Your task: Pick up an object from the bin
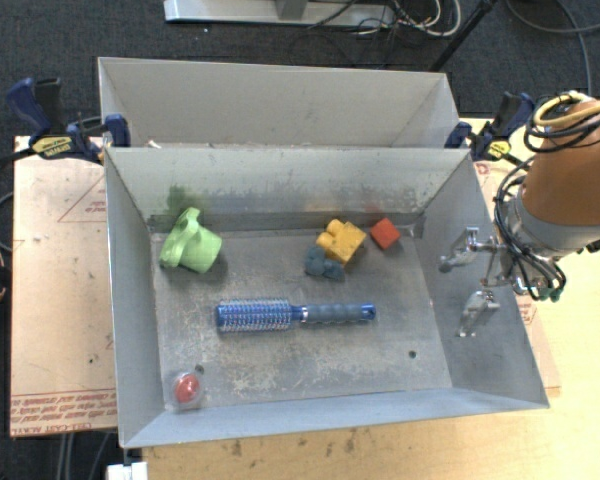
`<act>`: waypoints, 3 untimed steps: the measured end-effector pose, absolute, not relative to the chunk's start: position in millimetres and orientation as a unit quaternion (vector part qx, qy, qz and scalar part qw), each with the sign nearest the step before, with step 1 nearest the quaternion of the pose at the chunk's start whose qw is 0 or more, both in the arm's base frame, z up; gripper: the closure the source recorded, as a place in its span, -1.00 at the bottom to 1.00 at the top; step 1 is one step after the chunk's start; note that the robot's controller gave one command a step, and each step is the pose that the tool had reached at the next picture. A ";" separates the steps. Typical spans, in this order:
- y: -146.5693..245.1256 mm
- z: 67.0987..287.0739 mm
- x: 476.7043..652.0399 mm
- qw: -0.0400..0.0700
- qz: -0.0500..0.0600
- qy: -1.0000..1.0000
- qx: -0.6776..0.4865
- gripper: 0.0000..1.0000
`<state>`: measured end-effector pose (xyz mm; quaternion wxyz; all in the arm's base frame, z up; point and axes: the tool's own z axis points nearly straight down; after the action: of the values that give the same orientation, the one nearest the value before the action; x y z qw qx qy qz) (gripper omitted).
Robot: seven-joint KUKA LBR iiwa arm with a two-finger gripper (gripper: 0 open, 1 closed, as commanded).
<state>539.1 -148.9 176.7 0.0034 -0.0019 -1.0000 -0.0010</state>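
Camera view from above showed my pincer (pixel 469 283) at the right of the frame, hanging over the sloping right wall of the grey bin (pixel 280 183), with its two fingers spread wide apart and nothing between them. I judged that stance a sensible one for a start: off to the side it covered none of the things on the floor, and wide jaws would leave room to close round any of them. Nothing was yet chosen, for my fingers were round no thing. Nearest to me lay a small orange-red cube, and a blue hairbrush (pixel 295 315) lay stretched flat across the middle of the floor with its bristled head toward the left. Above it, near the back wall, sat the cube (pixel 384 233), just beside a yellow block (pixel 341 239) that touched a dark blue lump (pixel 324 265). Well apart, at the left, a green cup (pixel 191 244) lay tipped on its side, and a little red ball (pixel 187 389) rested in the lower left corner. The cube, standing free, looked to me the easiest grip.
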 end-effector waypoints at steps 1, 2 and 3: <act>-102.7 205.8 554.9 -0.003 0.000 -0.994 0.113 -1.00; -46.0 78.7 599.8 -0.001 -0.001 -0.965 0.260 -1.00; -14.0 77.0 585.2 -0.007 0.004 -0.960 0.278 -1.00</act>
<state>585.2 -14.0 77.0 -0.0073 0.2784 -0.9604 0.0044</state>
